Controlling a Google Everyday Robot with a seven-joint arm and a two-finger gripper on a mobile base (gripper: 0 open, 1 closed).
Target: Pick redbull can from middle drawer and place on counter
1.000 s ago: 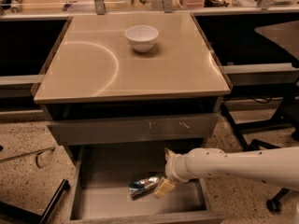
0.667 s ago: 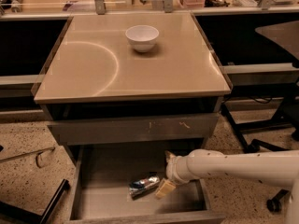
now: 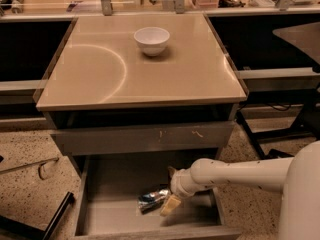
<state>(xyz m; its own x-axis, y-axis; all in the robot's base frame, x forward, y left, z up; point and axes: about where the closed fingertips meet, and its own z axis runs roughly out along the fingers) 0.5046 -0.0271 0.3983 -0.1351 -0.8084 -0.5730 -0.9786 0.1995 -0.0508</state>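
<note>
Slim silver-and-blue redbull can (image 3: pixel 152 200) is lying on its side on the floor of the pulled-out grey metal middle drawer (image 3: pixel 107 219), so the white arm (image 3: pixel 240 173) is reaching in low from the can's right. End effector (image 3: pixel 171 190) is sitting just right of the can, spread wide and pinching nothing. Its lower tan finger (image 3: pixel 169 207) is near the can's end. Glossy tan table (image 3: pixel 150 79), above the can, is offering free space for the drop.

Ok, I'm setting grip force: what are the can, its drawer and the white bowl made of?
The can, lying by the hand in the drawer: likely thin metal, shiny silver-blue glints. The drawer: seemingly sheet metal, dull flat grey, thin low sides. The bowl on the counter: probably glazed ceramic, maybe plastic; smooth white, soft sheen.
</note>
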